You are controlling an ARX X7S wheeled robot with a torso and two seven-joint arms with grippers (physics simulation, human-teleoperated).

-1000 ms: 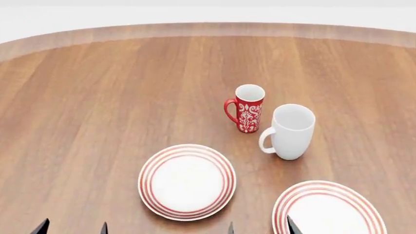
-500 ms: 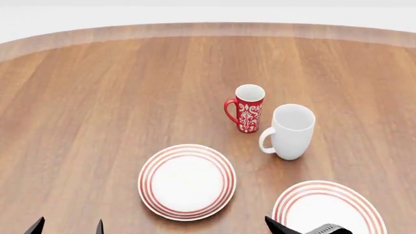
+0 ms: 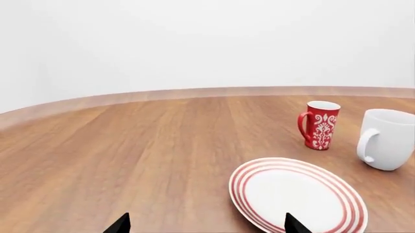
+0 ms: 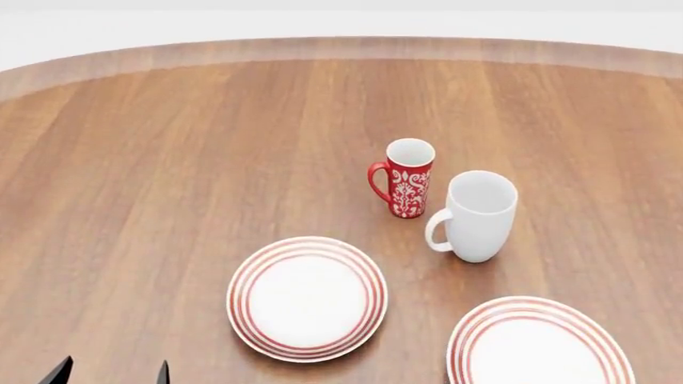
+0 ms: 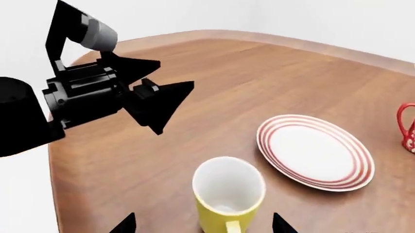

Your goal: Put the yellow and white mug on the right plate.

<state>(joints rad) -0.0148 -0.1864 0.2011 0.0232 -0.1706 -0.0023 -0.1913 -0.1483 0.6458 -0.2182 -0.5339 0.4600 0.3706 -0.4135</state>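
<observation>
Standing upright, yellow and white mug (image 5: 228, 196), between spread right end effector (image 5: 202, 224) tips

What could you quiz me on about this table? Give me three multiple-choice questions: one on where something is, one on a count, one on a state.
1. In the head view, where does the white mug stand?
A. On a plate
B. Just beside the red mug, beyond the plates
C. At the table's far edge

2. How many red-ringed plates does the head view show?
A. One
B. Two
C. Three

3. In the right wrist view, how is the yellow and white mug?
A. Upright on the wood, opening up
B. Lying on its side
C. Standing on a plate

Answers:
1 B, since it stands on bare wood next to the red mug.
2 B, since only the left plate and the right plate appear.
3 A, since its white inside faces up and the plate lies apart from it.
</observation>
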